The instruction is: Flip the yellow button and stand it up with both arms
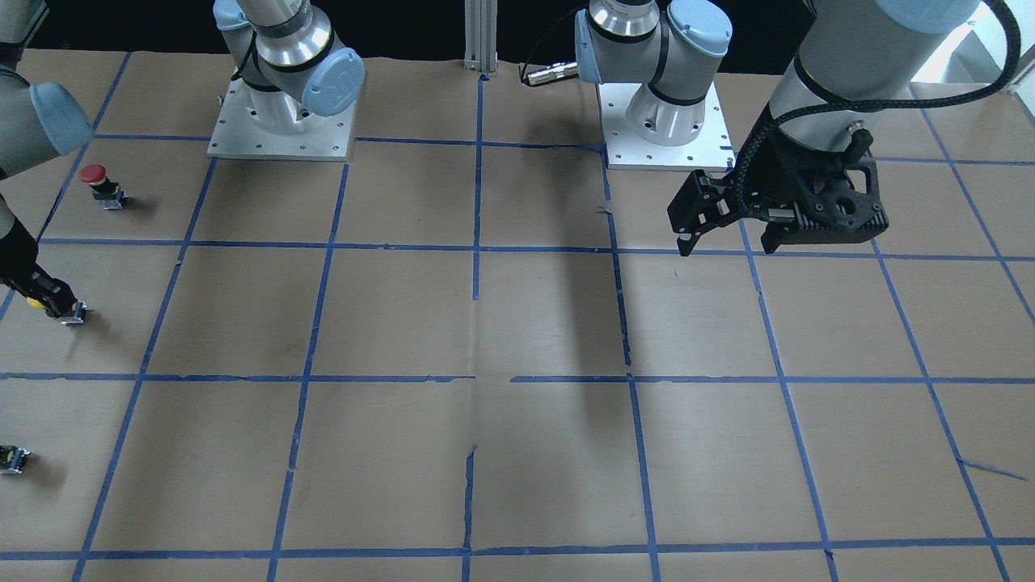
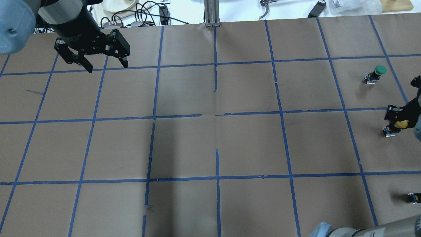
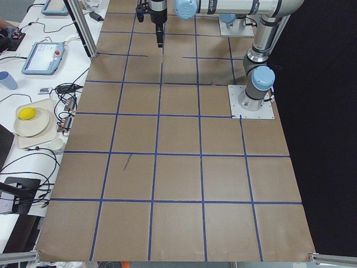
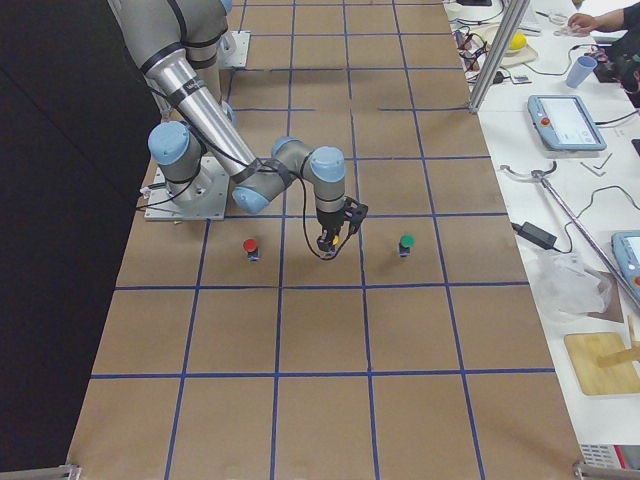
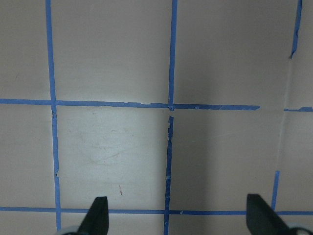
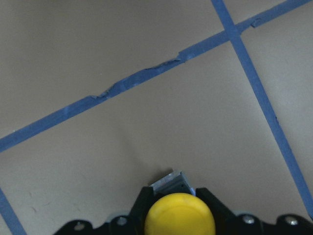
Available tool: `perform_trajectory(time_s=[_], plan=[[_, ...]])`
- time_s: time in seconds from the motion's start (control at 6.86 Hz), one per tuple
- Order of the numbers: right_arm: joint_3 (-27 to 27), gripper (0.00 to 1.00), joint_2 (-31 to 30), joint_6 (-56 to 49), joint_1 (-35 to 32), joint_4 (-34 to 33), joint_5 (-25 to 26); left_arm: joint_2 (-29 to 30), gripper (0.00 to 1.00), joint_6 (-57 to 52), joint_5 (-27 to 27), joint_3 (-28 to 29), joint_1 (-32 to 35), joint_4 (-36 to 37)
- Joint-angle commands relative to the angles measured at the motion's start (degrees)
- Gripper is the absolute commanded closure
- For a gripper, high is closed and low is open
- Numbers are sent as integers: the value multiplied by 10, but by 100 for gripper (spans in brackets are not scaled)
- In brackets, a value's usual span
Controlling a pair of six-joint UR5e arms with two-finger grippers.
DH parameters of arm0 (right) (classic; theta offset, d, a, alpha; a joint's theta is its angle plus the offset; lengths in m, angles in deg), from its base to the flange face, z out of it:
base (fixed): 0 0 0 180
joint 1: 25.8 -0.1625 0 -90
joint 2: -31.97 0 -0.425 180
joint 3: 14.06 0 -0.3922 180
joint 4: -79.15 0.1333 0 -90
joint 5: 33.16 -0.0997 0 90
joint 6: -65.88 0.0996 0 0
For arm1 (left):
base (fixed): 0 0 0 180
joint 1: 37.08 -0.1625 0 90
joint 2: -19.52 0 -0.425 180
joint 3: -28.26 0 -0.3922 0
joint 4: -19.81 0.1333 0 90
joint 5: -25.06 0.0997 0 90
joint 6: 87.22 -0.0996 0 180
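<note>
Cap of yellow button [image 6: 179, 215] sits pinched inside the right hand [image 2: 397, 122].

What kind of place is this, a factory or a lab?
Probably a robotics lab bench: left arm and right arm bolted to a paper-covered table gridded with blue tape, a teach pendant and cables on the side desk.

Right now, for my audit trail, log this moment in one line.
phase: place | right end effector: shut on yellow button | left end effector: open, empty | red button: upright
</note>
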Motion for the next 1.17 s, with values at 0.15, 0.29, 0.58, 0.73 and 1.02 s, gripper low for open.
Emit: perform_trajectory(time_s=[0.15,0.29,0.58,0.73,1.02], plan=[[5,0,-4,-1,1,-11,1,-1,1,11,-2,3,4,6],[11,0,-11,-1,-5,-7,4,2,1,20,-4,8,4,8],[49,0,-39,0,-42,55,4,-2,1,33,-6,10,18,9],[100,0,-61,9,-71,153,7,-2,1,34,-6,10,20,9],[215,0,-73,39,-126,345,-1,-3,1,33,-7,11,21,9]])
